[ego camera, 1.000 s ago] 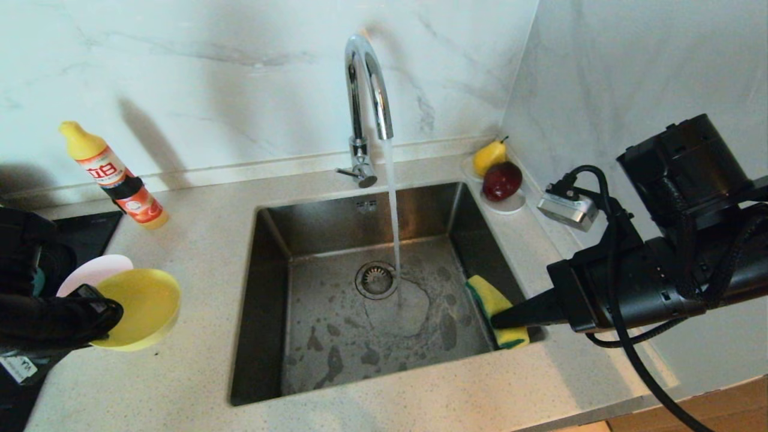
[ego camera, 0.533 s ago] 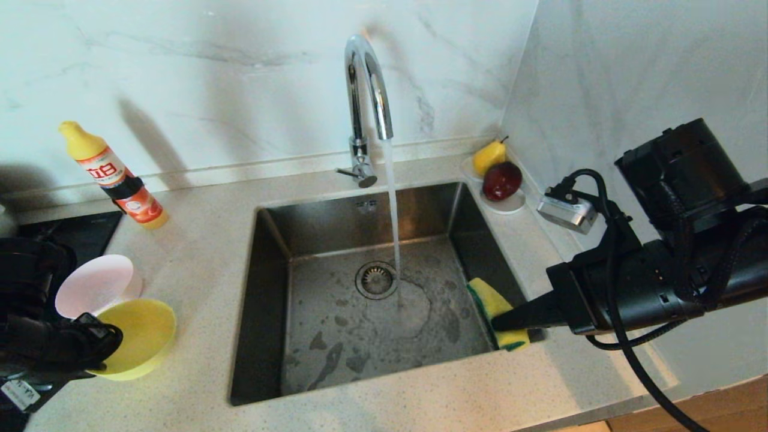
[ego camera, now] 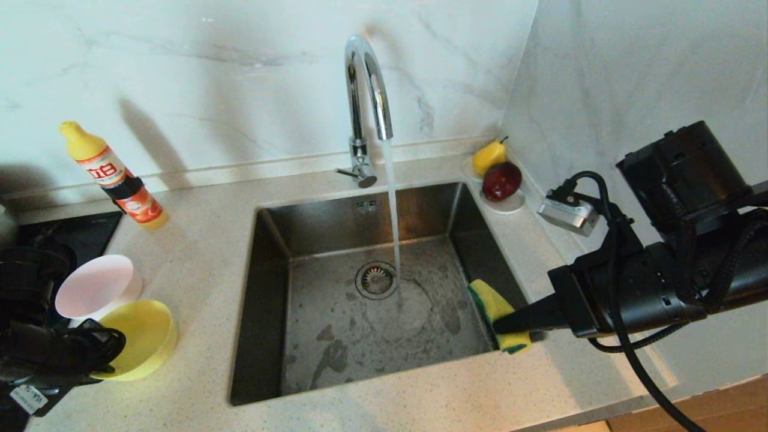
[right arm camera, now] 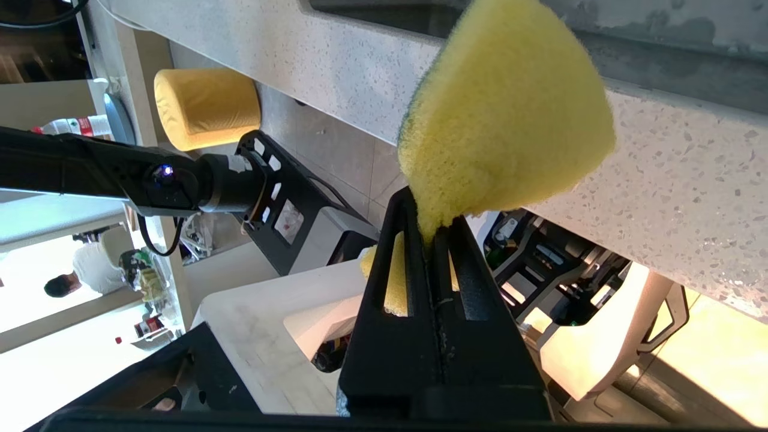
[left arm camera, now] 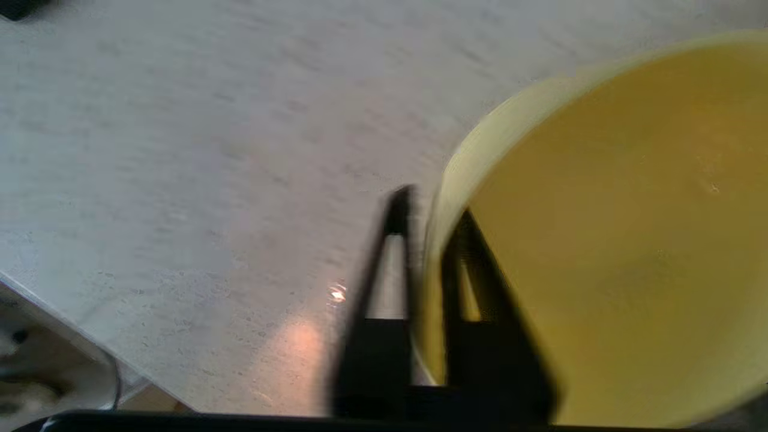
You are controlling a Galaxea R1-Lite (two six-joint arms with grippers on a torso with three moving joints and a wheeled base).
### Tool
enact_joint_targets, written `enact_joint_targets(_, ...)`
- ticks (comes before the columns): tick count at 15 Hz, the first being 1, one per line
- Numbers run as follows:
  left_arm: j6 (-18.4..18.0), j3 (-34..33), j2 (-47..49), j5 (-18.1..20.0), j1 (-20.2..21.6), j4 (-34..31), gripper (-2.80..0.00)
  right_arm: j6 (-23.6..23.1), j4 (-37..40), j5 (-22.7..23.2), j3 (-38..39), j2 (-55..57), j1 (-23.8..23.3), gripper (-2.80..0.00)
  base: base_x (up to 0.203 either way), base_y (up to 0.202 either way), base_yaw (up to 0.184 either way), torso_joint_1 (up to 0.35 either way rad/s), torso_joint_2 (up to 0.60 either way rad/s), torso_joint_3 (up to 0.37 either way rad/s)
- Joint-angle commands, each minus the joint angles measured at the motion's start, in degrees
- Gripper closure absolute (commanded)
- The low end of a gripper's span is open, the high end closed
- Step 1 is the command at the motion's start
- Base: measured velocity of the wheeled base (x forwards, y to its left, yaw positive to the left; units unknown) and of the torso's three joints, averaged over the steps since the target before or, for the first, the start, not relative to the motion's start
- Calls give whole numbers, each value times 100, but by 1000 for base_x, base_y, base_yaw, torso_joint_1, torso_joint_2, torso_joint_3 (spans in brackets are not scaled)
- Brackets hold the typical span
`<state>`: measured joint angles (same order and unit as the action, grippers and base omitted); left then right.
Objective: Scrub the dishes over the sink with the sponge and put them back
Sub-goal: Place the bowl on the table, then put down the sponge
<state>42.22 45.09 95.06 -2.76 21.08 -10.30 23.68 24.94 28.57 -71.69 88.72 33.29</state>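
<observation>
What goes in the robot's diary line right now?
left pincer: astride yellow bowl rim | bowl: on counter | right pincer: squeezing sponge

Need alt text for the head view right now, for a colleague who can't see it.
Left gripper straddles the yellow bowl's rim on the counter, beside the pink bowl. Right gripper holds the sponge over the sink, where the tap is running.

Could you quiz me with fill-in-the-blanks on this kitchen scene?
1. The right tool grips the ____ over the sink.
2. The left tool straddles the rim of the ____ bowl.
3. Behind that bowl stands a ____ bowl.
4. The tap is ____.

Missing words: sponge; yellow; pink; running
</observation>
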Motion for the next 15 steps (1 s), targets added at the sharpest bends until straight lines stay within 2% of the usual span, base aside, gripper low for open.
enact_joint_targets(1,24,30,-60,4,54,-7,-280,5,11,17,-3,-4,2,0,0,0,0,0,0,0)
enact_joint_targets(6,3,234,-843,90,54,-132,-280,-4,11,8,-16,18,2,0,0,0,0,0,0,0)
enact_joint_targets(9,-121,950,-1249,102,44,-467,-280,-4,11,8,-9,22,2,0,0,0,0,0,0,0)
enact_joint_targets(10,-171,1205,-1365,120,31,-639,0,-4,11,8,-3,13,2,0,0,0,0,0,0,0)
enact_joint_targets(12,-464,1806,-1463,352,13,-801,0,-13,11,8,-11,5,2,0,0,0,0,0,0,0)
enact_joint_targets(13,-788,2062,-1431,432,-12,-808,0,-13,9,8,-11,-6,2,0,0,0,0,0,0,0)
enact_joint_targets(15,-1997,2291,-1277,495,-246,-694,0,-4,11,8,24,-21,2,0,0,0,0,0,0,0)
